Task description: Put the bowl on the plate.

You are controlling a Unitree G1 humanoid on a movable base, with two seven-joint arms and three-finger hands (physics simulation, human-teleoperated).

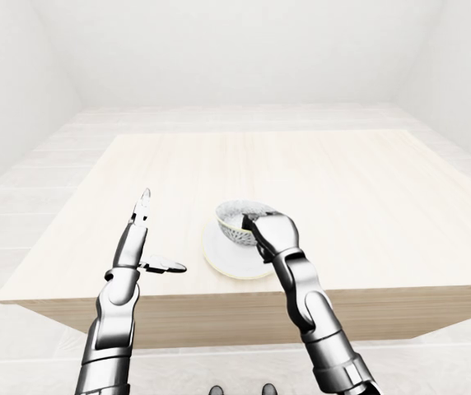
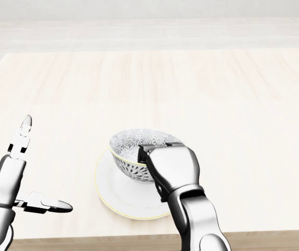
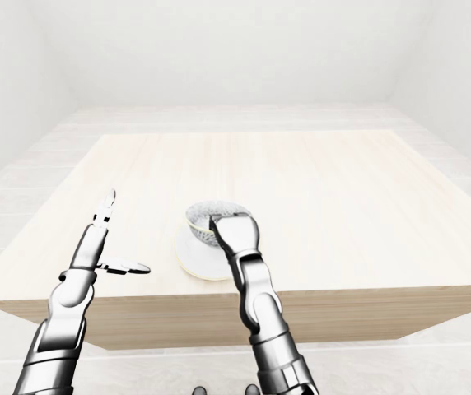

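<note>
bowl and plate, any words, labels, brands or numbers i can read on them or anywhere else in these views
None: no words, numbers, labels or signs show in any view.
bowl: only a dark flower-like pattern, no letters.
plate: plain white with a thin yellow rim, no print.
table: bare pale wood grain, nothing written.

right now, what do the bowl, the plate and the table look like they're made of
Bowl: looks like glazed ceramic; fine grey-and-white floral pattern, thin yellow rim.
Plate: probably the same; smooth plain white with a yellow edge line.
Table: pale matte wood with faint grain streaks, though a render could equally mean laminate.
</note>
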